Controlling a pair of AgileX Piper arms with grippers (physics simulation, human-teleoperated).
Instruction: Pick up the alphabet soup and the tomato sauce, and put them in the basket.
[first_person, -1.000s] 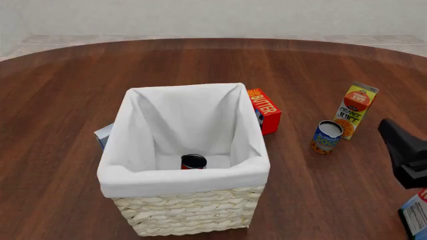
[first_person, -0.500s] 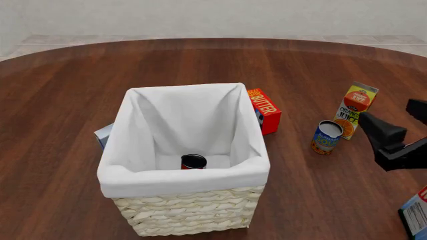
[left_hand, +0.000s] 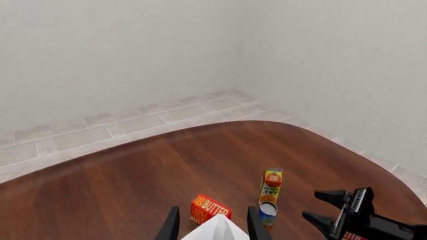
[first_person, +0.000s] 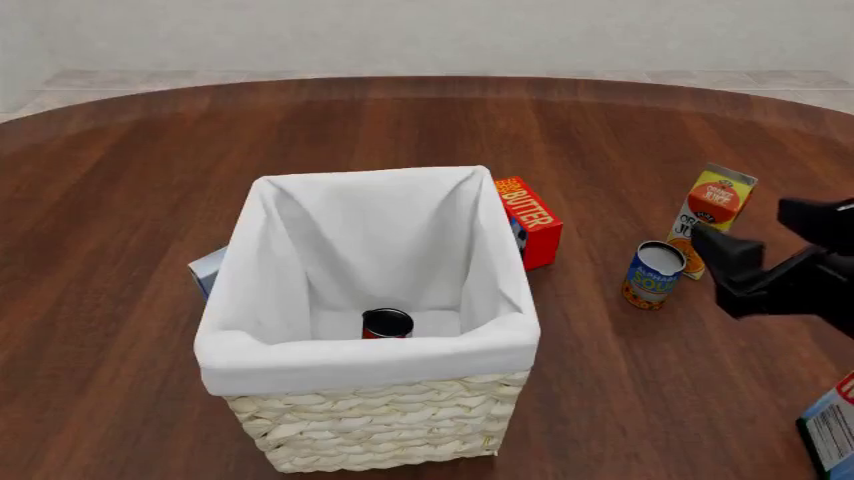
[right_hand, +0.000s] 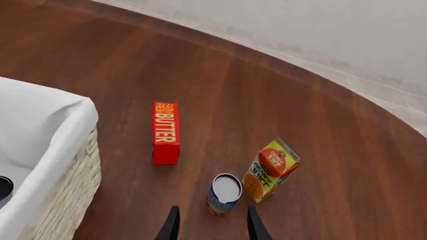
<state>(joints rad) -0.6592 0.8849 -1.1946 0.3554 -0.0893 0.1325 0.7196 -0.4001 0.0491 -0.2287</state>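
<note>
Soup can (first_person: 654, 274) stands just left of spread right tool (first_person: 750, 248), untouched.

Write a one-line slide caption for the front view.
Tomato sauce sits in the basket while the open right gripper nears the alphabet soup beside the orange juice carton.

In the front view, the tomato sauce can (first_person: 387, 323) sits low inside the basket (first_person: 334, 365), only its dark top and a sliver of red side visible above the near rim. A grey box (first_person: 207, 270) is mostly hidden behind the basket's left wall. The right gripper (first_person: 761, 262) covers part of the orange juice carton (first_person: 713, 198). A blue package (first_person: 830, 425) is cut off at the bottom right corner.
</note>
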